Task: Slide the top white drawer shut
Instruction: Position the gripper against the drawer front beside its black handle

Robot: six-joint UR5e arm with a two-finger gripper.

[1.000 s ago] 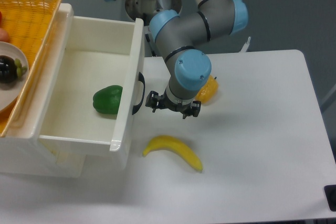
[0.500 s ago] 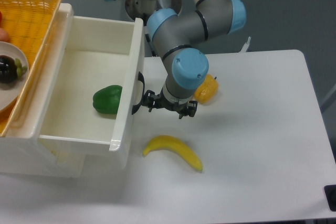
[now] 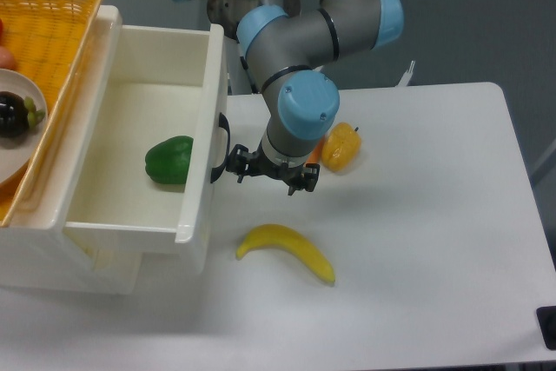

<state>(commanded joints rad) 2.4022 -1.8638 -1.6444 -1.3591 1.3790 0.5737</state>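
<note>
Top white drawer (image 3: 130, 162): pulled out at the table's left, front panel facing right, a green pepper (image 3: 169, 161) held inside. Black handle (image 3: 221, 149): met by the gripper (image 3: 265, 173) from the right; fingers spread wide open. Right of the arm, an orange pepper (image 3: 341, 147) is seen; nearer, a banana (image 3: 287, 249). Far left, a yellow basket (image 3: 48, 41).

White table (image 3: 417, 241), banana (image 3: 287, 251), yellow pepper (image 3: 340, 147), white drawer unit (image 3: 52, 254) at left edge
</note>
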